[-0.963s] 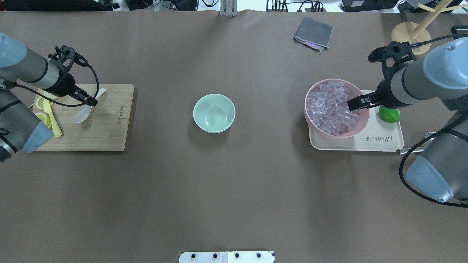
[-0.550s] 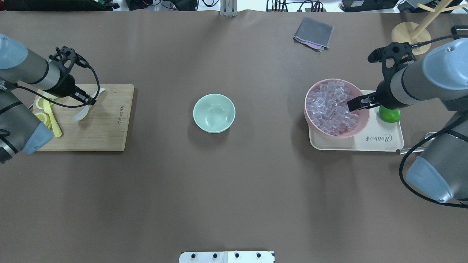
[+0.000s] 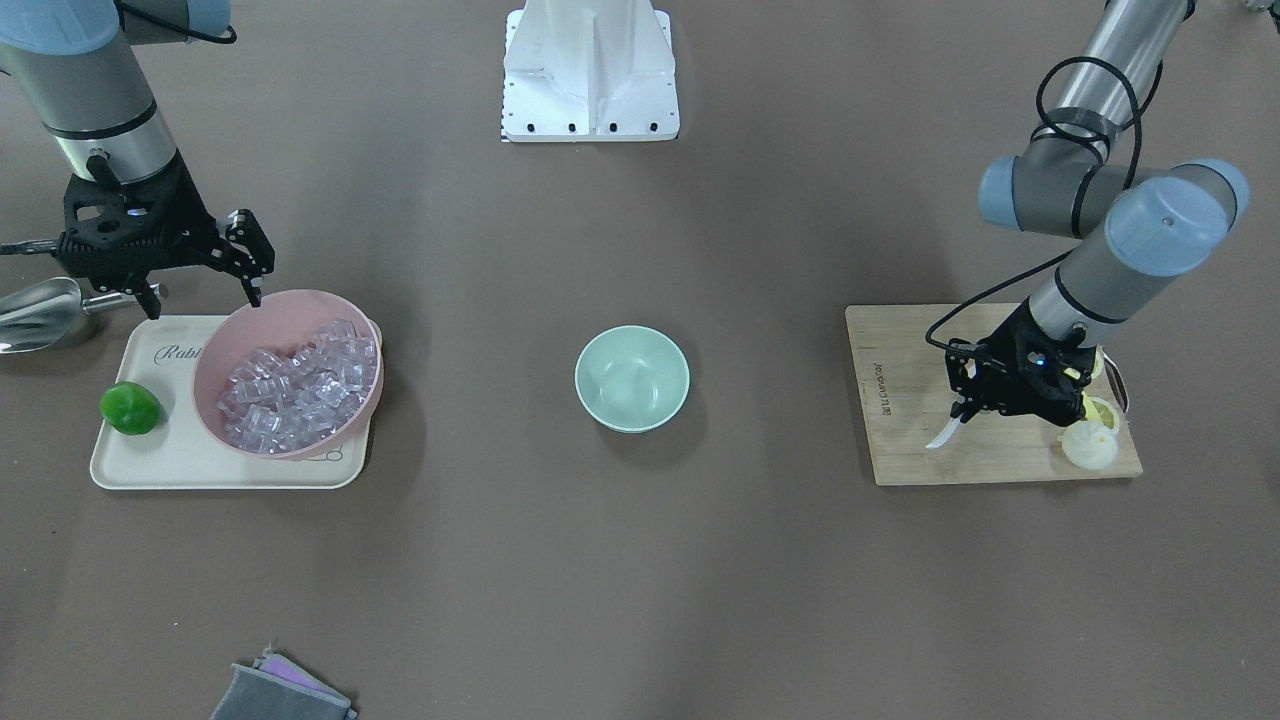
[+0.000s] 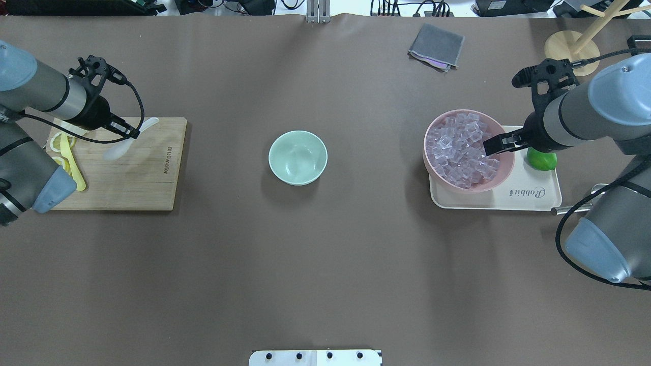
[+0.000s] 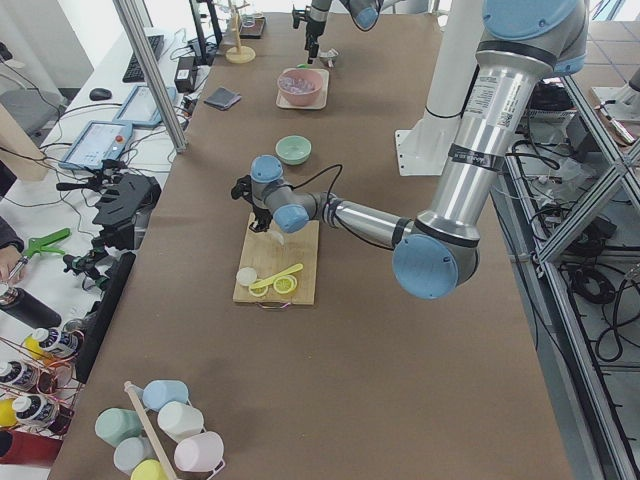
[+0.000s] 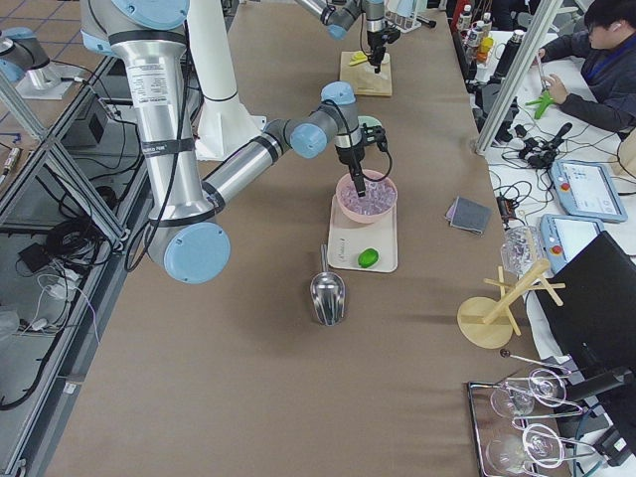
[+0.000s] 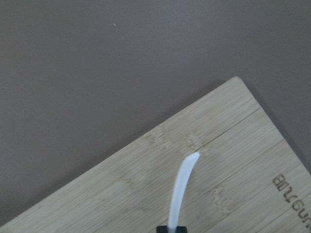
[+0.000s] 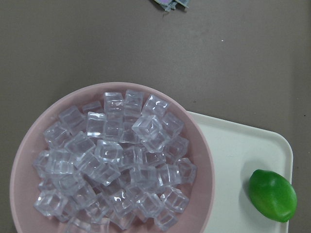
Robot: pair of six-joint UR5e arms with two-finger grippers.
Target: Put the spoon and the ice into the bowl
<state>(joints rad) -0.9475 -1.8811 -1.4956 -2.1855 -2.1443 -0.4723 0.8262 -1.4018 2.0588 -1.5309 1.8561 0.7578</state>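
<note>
My left gripper [image 4: 131,134] is shut on the white spoon [image 4: 145,125] and holds it above the wooden cutting board [image 4: 147,178], head tilted down. The spoon's handle [image 7: 182,187] sticks out over the board in the left wrist view. The mint-green bowl [image 4: 297,156] stands empty at the table's middle, far from both grippers. My right gripper [image 3: 203,285] is open and hangs over the near rim of the pink bowl [image 4: 432,165], which is full of clear ice cubes [image 8: 116,165].
A thin yellow spoon [image 4: 72,165] and lemon slices lie at the board's left end. The pink bowl and a lime [image 4: 541,158] sit on a cream tray [image 4: 534,195]. A metal scoop [image 3: 40,310] lies beside the tray. A grey cloth [image 4: 436,46] lies at the back.
My left gripper has closed on the spoon and moved a little toward the right and back. The right arm has not moved.
</note>
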